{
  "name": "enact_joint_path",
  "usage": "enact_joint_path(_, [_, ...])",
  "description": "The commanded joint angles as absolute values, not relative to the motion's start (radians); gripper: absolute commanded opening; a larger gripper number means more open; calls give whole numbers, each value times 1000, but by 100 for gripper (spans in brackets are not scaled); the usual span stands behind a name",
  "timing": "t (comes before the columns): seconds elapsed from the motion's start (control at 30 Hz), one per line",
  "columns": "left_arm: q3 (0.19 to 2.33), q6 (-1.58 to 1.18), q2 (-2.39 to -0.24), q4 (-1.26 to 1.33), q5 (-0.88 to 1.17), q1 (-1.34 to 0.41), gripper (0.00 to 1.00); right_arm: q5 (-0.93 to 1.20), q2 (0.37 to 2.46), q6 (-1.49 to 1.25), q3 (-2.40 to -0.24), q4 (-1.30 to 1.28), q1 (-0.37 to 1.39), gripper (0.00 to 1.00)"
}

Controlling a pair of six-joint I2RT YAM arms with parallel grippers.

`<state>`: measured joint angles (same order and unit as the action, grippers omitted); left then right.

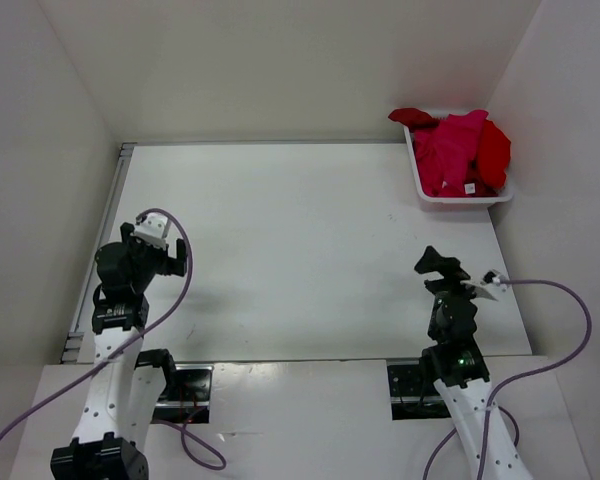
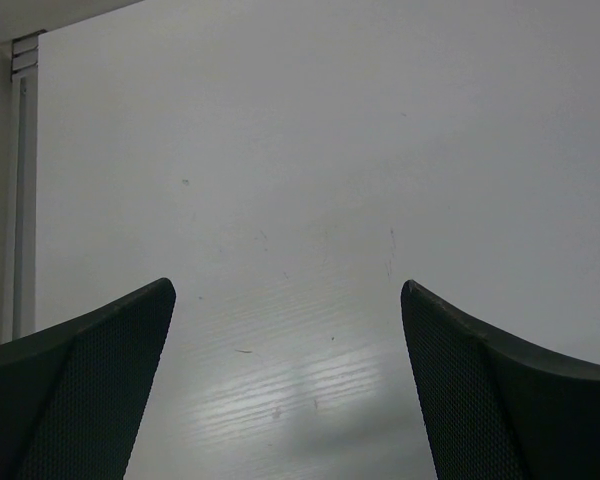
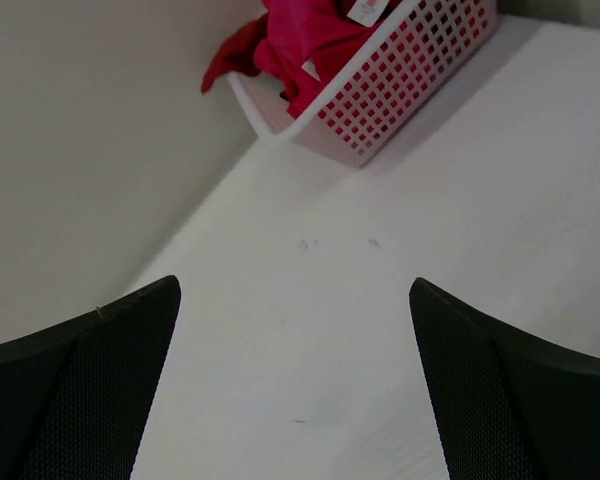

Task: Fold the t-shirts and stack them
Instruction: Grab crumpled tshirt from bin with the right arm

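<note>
The t-shirts [image 1: 450, 150] lie crumpled in a heap in a white mesh basket [image 1: 460, 200] at the table's far right corner. A pinkish-crimson one fills the middle, a bright red one [image 1: 493, 150] hangs on the right, and a darker red one [image 1: 412, 117] spills over the far left rim. In the right wrist view the t-shirts [image 3: 300, 40] and basket [image 3: 400, 90] show at the top. My right gripper [image 1: 435, 265] [image 3: 295, 285] is open and empty, well short of the basket. My left gripper [image 1: 170, 260] [image 2: 287, 290] is open over bare table at the left.
White walls close the table in on the left, back and right. A grey rail [image 1: 100, 250] runs along the left edge. The white tabletop [image 1: 300, 240] stretches between the two arms. Cables loop from both wrists near the front edge.
</note>
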<state>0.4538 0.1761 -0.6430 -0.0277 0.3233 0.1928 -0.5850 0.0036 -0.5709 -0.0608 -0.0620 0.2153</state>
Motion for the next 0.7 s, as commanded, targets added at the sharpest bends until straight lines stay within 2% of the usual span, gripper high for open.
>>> enact_joint_path(0.0, [488, 175, -664, 20, 359, 201, 100, -760, -78, -1231, -144, -202, 210, 100])
enact_joint_path(0.03, [497, 175, -664, 20, 359, 201, 100, -737, -78, -1337, -164, -356, 210, 100])
enact_joint_path(0.07, [497, 187, -673, 20, 359, 201, 100, -669, -78, -1564, -173, -433, 210, 100])
enact_joint_path(0.13, [511, 199, -683, 6, 350, 201, 100, -568, -78, -1698, -157, -504, 210, 100])
enact_joint_path(0.23, [548, 222, -704, -28, 330, 201, 100, -303, -78, -1790, -98, -430, 210, 100])
enact_joint_path(0.27, [561, 222, -715, -43, 330, 201, 100, -166, -78, -1790, -74, -319, 210, 100])
enact_joint_path(0.33, [561, 233, -724, -52, 321, 201, 100, -48, -78, -1676, 4, -102, 210, 100])
enact_joint_path(0.47, [594, 233, -747, -72, 302, 201, 100, 92, -78, -1522, -28, 118, 201, 100])
enact_joint_path(0.57, [630, 218, -813, -110, 302, 201, 100, 101, -66, -1433, -37, 210, 201, 100])
enact_joint_path(0.67, [689, 228, -885, -143, 302, 189, 100, 101, 41, -1191, -176, 100, 210, 100])
